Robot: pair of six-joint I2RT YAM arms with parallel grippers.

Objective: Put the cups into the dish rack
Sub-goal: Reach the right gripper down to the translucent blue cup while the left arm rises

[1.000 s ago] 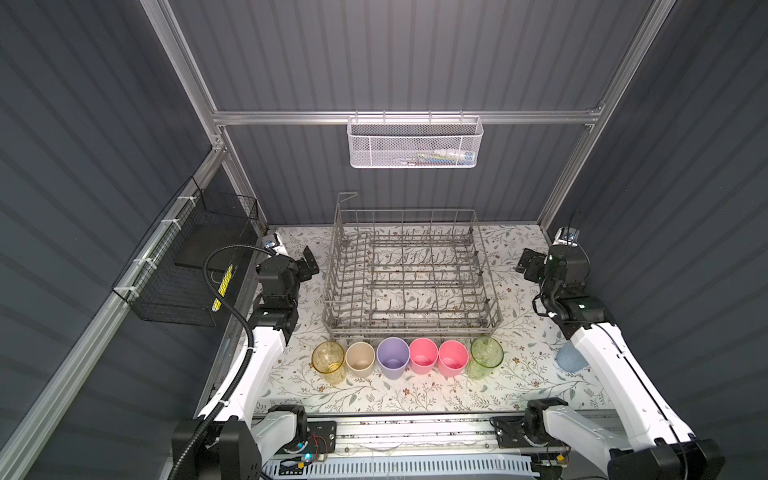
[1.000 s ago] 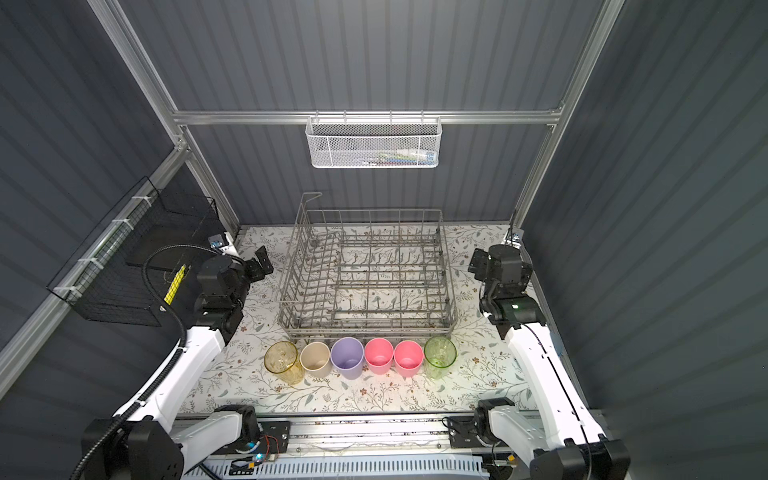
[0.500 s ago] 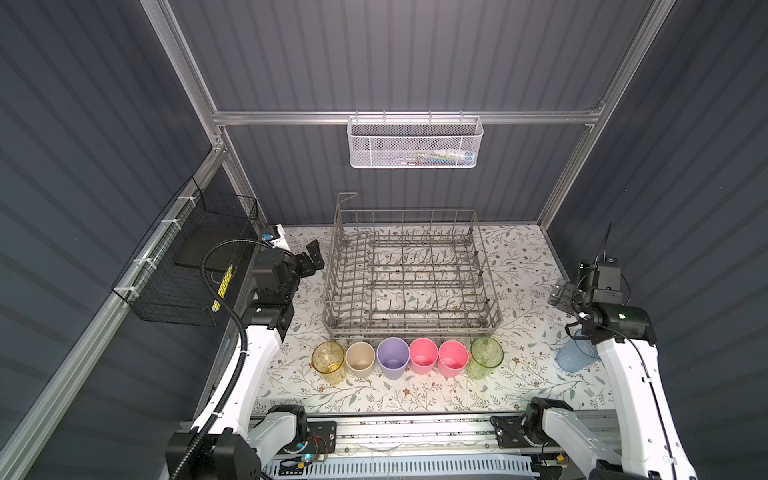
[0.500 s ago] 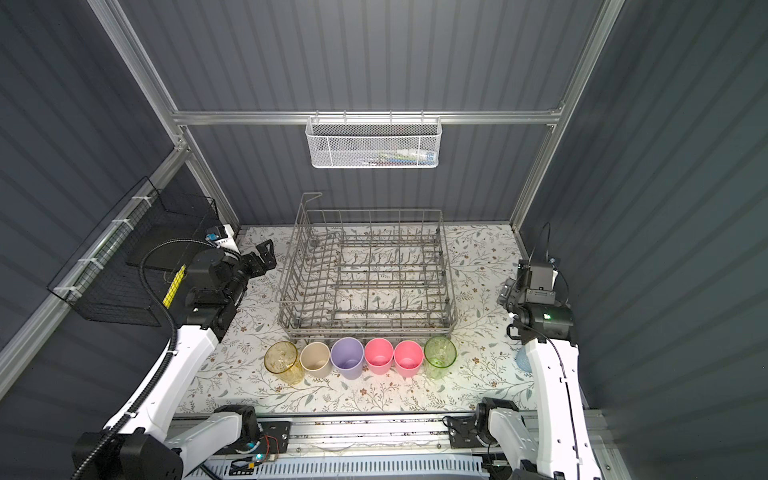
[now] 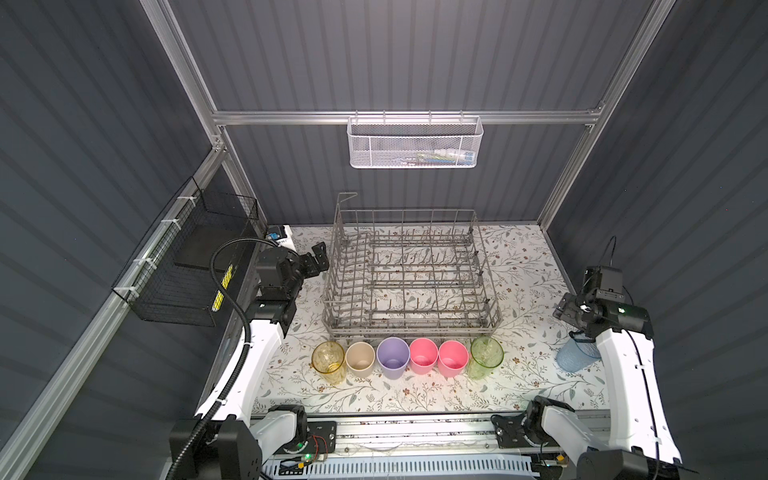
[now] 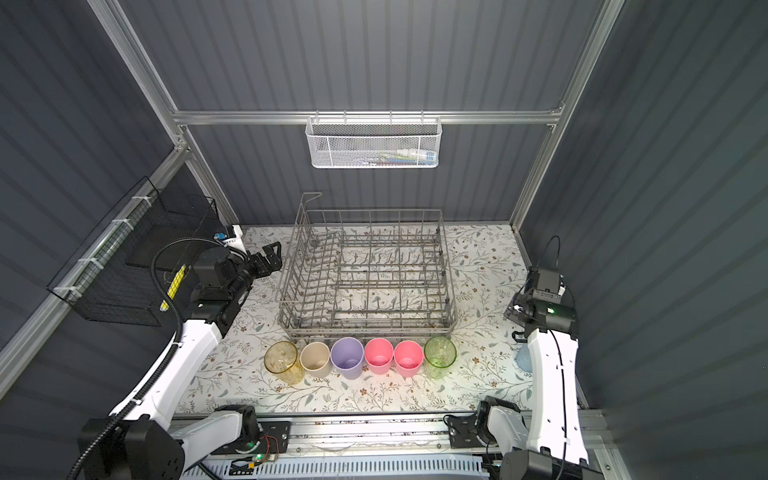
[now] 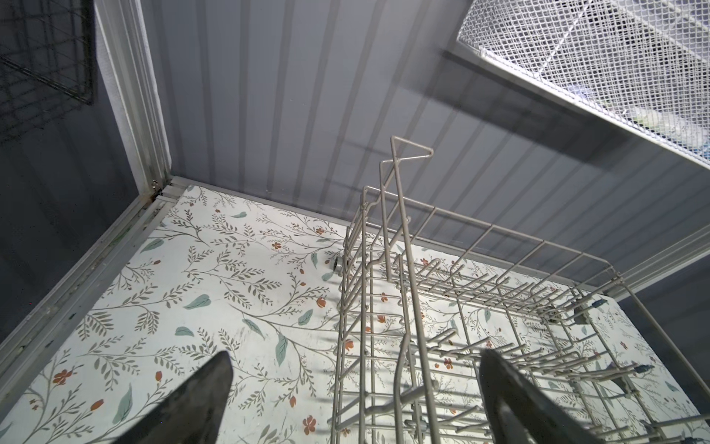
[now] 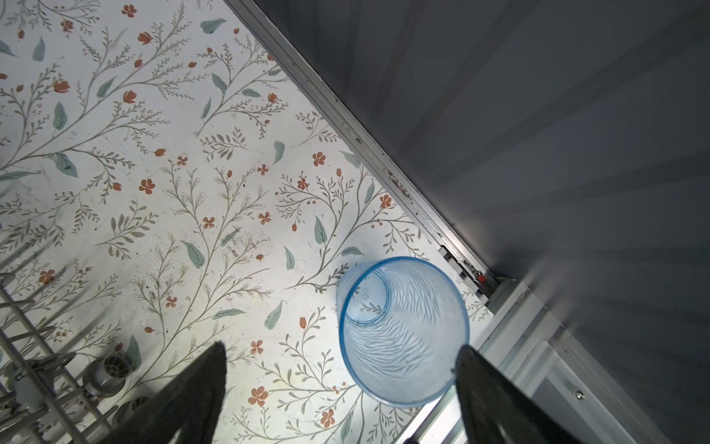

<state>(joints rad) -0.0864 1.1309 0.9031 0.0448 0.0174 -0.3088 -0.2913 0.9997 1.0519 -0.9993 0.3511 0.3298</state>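
Grey wire makes up your one dish rack [image 5: 409,274], at the middle of the table [image 5: 523,266]. You have seven cups, all upright on the table outside it. Six line up just near of the rack: yellow cup [image 5: 328,360], beige cup [image 5: 360,359], lavender cup [image 5: 392,357], pink cup [image 5: 423,355], second pink cup [image 5: 453,358], green cup [image 5: 485,356]. The blue cup [image 8: 403,330] stands alone at the right edge. Your left gripper [image 7: 355,353] hovers beside the rack's left wall, jaws wide, empty. Your right gripper [image 8: 342,346] points down over the blue cup, jaws spread, gripping nothing.
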